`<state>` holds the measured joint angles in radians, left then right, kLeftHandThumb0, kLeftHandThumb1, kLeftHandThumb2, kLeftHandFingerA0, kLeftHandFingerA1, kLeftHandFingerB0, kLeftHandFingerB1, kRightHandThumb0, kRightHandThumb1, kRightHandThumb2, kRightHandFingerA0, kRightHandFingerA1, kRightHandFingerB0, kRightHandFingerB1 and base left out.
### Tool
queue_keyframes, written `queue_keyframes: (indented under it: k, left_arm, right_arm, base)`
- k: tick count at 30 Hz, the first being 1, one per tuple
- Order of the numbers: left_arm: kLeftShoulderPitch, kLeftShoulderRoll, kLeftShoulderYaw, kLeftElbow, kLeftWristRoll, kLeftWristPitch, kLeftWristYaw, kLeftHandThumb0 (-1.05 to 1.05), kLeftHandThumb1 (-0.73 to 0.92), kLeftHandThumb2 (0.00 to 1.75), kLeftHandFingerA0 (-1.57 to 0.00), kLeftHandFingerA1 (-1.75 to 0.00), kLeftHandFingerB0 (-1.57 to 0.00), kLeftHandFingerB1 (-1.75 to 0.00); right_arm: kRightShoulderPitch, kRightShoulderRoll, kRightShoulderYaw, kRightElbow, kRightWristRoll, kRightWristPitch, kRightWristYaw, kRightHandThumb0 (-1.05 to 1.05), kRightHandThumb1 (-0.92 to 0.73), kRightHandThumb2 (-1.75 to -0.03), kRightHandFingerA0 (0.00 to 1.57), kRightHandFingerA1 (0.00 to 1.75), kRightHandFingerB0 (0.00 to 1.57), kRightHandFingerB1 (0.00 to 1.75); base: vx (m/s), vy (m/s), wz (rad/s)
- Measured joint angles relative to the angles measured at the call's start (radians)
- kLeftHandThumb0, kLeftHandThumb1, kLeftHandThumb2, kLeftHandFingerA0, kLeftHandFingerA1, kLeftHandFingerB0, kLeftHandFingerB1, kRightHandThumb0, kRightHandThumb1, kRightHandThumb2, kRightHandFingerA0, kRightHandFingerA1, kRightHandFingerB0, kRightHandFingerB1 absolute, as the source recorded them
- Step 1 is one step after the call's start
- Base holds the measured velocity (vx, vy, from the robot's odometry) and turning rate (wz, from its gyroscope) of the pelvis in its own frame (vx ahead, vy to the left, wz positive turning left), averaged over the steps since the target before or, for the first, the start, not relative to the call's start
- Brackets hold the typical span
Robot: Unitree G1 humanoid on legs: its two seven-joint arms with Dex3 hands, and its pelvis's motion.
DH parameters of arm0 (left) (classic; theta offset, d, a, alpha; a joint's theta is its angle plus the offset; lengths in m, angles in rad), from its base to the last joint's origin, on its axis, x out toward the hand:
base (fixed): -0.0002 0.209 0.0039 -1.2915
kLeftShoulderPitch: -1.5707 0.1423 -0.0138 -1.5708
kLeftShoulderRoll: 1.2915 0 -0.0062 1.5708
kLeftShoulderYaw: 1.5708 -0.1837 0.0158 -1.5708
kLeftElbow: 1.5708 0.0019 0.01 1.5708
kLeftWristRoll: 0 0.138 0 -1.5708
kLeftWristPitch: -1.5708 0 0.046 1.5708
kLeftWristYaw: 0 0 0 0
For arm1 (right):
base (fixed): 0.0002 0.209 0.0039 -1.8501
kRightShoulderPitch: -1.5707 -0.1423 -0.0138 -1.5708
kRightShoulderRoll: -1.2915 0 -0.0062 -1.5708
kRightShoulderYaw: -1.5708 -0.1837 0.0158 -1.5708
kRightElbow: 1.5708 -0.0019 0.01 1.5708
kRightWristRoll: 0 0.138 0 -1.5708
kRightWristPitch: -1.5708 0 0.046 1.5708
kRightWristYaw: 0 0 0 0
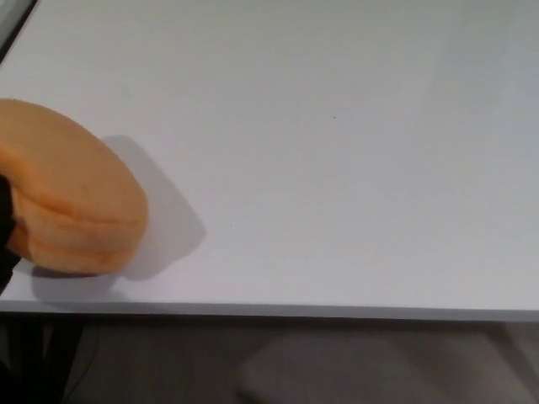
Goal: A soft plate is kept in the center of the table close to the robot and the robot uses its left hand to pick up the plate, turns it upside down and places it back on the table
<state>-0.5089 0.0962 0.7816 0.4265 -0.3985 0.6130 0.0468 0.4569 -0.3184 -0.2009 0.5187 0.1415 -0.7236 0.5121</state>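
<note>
Plate [72, 198], orange and soft, is at the counter's [337, 168] near-left corner, dome side up, casting a shadow to its right. Left hand [5, 227] shows only as a black sliver at the plate's left edge; fingers' state cannot be told. Right hand is out of sight.

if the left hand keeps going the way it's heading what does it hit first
Only a sliver of the black left hand shows at the picture's edge, so its heading is a guess. The soft orange plate is low over the white table, so probably the tabletop near its front-left edge.
</note>
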Motion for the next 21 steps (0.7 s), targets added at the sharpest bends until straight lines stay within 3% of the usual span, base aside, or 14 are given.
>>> queue_keyframes:
  k: [1, 2, 3, 5, 14, 21]
  left_arm:
    - [0.000, 0.006, -0.011, 0.000, 0.000, 0.013, 0.000, -0.28, 0.48, 0.74, -1.20, -1.75, -0.77, -1.52]
    - [0.000, 0.017, -0.031, 0.000, 0.001, 0.033, 0.000, -0.28, 0.48, 0.74, -1.20, -1.75, -0.77, -1.52]
    - [0.000, 0.017, -0.031, 0.000, 0.001, 0.033, 0.000, -0.29, 0.49, 0.75, -1.18, -1.75, -0.72, -1.64]
    - [0.000, 0.037, -0.079, 0.000, 0.003, 0.074, 0.000, -0.31, 0.52, 0.71, -1.18, -1.75, -0.80, -1.68]
    - [0.007, 0.100, -0.340, -0.040, 0.023, 0.212, -0.013, -0.33, 0.58, 0.68, -1.17, -1.75, -0.78, -1.65]
    - [0.022, 0.142, -0.438, -0.066, 0.027, 0.310, -0.026, -0.33, 0.58, 0.68, -1.17, -1.75, -0.78, -1.65]
  right_arm:
    - [0.000, 0.000, 0.000, 0.000, 0.000, 0.000, 0.000, -0.64, -0.86, -0.66, 0.46, 0.46, 0.32, 0.31]
    - [0.000, 0.000, 0.000, 0.000, 0.000, 0.001, 0.000, -0.64, -0.86, -0.66, 0.46, 0.46, 0.32, 0.31]
    - [0.000, 0.000, 0.000, 0.000, 0.000, 0.001, 0.000, -0.65, -0.85, -0.66, 0.47, 0.47, 0.33, 0.31]
    - [0.000, 0.000, 0.000, 0.000, 0.000, 0.002, 0.000, -0.65, -0.86, -0.66, 0.47, 0.47, 0.32, 0.31]
    - [-0.006, 0.000, 0.001, 0.000, 0.000, 0.004, 0.000, -0.62, -0.87, -0.66, 0.47, 0.46, 0.32, 0.31]
    - [-0.015, 0.001, 0.002, 0.001, 0.000, 0.005, 0.000, -0.62, -0.87, -0.66, 0.47, 0.46, 0.32, 0.31]
  base:
    - [0.00, 0.000, 0.00]
    - [0.00, 0.000, 0.00]
    - [0.00, 0.000, 0.00]
    - [0.00, 0.000, 0.00]
    - [0.00, 0.000, 0.00]
    - [0.00, 0.000, 0.00]
